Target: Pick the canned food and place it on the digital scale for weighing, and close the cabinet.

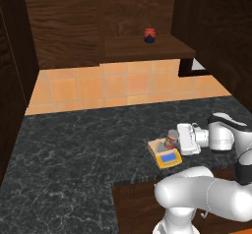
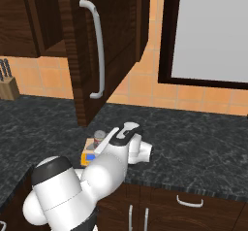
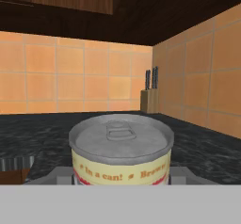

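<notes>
Hand (image 1: 177, 140) clamped on canned food (image 1: 172, 139); can upright, axis vertical, directly above digital scale (image 1: 164, 153) plate, contact unclear. Cabinet (image 2: 109, 45) door open above scale.

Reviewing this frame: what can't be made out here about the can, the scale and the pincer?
- Whether the canned food rests on the digital scale or hangs just above: its base is cut off in the hand view and too small in the left base view.
- The scale's display reading: too small.
- The pincer fingertips: hidden behind the can in the hand view.
- Most of the scale in the right base view: covered by the arm.
</notes>
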{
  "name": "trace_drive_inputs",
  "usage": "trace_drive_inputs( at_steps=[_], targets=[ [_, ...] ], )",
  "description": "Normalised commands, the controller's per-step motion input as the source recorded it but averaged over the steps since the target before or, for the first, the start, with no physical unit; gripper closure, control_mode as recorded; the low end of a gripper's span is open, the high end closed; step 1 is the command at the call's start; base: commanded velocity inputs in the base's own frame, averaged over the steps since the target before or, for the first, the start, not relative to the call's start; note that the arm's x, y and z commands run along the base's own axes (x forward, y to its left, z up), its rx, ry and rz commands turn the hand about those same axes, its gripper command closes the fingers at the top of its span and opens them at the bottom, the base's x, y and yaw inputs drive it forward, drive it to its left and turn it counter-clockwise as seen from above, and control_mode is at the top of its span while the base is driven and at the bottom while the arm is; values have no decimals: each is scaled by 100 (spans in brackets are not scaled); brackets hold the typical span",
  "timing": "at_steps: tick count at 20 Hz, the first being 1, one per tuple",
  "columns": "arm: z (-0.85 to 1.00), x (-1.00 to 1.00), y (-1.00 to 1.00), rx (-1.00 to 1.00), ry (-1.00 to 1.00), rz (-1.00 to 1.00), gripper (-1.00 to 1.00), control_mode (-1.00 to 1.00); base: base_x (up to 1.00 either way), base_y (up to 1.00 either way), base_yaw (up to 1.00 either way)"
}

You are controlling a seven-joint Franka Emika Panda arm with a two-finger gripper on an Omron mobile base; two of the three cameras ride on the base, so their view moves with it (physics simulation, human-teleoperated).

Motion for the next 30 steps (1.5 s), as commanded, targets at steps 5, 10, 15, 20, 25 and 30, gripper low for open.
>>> trace_drive_inputs(
  at_steps=[5, 10, 15, 20, 25, 30],
  targets=[
    [-10, 0, 7, -1, 1, 0, 100, -100, 0, 0, 0],
    [-18, 11, 11, -5, 1, 0, 100, -100, 0, 0, 0],
    [-21, 12, 11, -3, 0, 0, 100, -100, 0, 0, 0],
    [-12, 15, 25, -2, 0, 0, 100, -100, 0, 0, 0],
    [0, -4, 7, 0, 0, 0, 100, -100, 0, 0, 0],
    [0, 0, 13, -1, 0, 0, 100, -100, 0, 0, 0]
  ],
)
